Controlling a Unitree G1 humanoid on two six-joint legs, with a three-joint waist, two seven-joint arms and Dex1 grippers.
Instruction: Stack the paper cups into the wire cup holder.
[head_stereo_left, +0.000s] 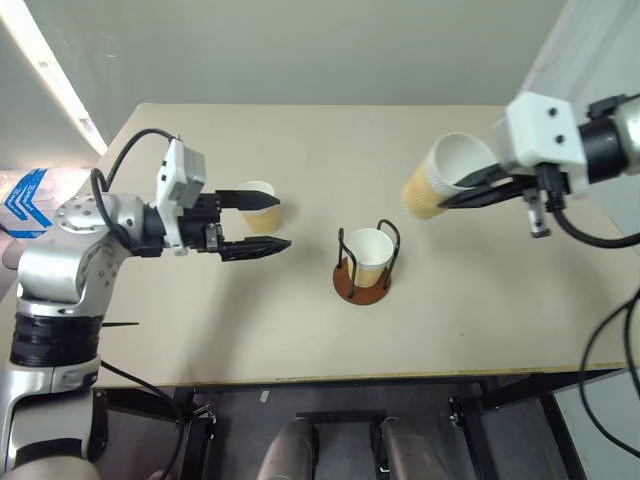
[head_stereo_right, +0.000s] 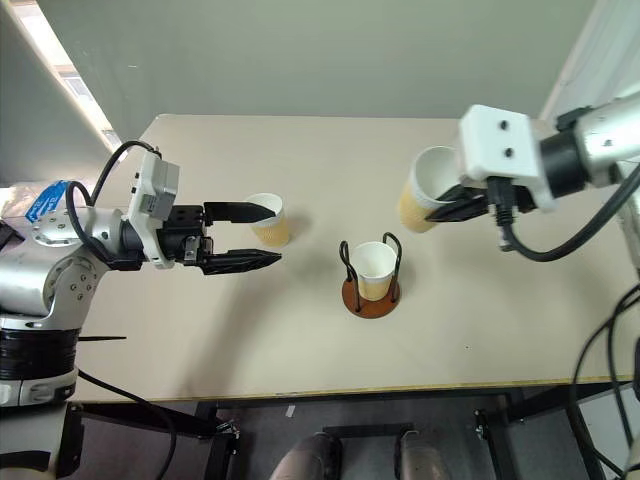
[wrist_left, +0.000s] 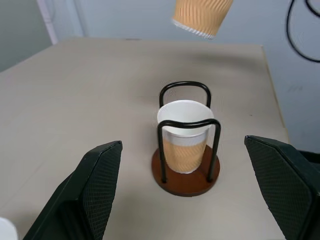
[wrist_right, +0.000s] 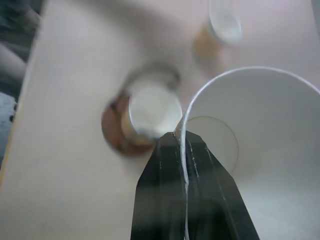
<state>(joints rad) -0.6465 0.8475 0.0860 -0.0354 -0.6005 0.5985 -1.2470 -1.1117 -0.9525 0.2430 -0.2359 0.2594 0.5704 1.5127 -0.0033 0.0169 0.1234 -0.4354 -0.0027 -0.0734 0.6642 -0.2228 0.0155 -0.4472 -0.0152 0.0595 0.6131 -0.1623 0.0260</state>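
Inside right fingers (wrist_right: 184, 150): pinched cup wall (wrist_right: 186, 125).

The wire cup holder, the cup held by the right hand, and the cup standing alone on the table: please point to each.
wire cup holder (head_stereo_left: 352, 288), left eye view, base disc.
held cup (head_stereo_left: 428, 188), left eye view, outer wall.
lone cup (head_stereo_right: 272, 231), right eye view, outer wall.

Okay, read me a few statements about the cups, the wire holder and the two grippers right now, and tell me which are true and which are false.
1. One paper cup stands in the wire cup holder. True.
2. The right gripper is empty. False: its jaws pinch the rim of a lifted cup.
3. The left gripper has open jaws. True.
4. The left gripper grips the cup on the table. False: that cup stands free just beyond it.
5. The holder lies tipped over. False: it stands upright.
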